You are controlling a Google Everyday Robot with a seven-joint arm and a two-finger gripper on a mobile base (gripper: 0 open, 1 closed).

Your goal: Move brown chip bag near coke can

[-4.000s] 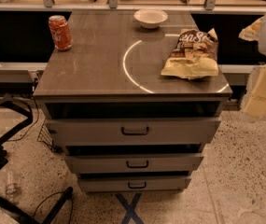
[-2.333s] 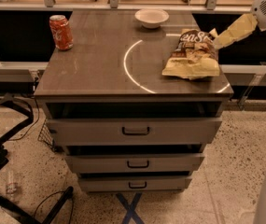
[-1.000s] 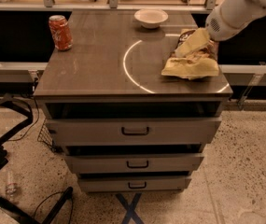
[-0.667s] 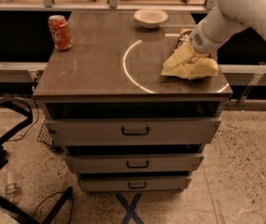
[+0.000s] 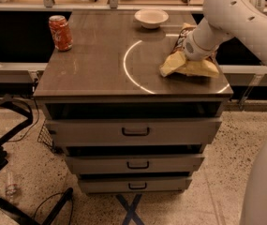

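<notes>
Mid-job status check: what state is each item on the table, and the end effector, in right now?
end effector: at the brown chip bag's top, right side of the table; grip hidden by the wrist.
brown chip bag: lying crumpled on the table, across from the can.
coke can: upright, left rear corner.
white bowl: upright at the rear edge, looks empty.
drawers: all three appear shut.
</notes>
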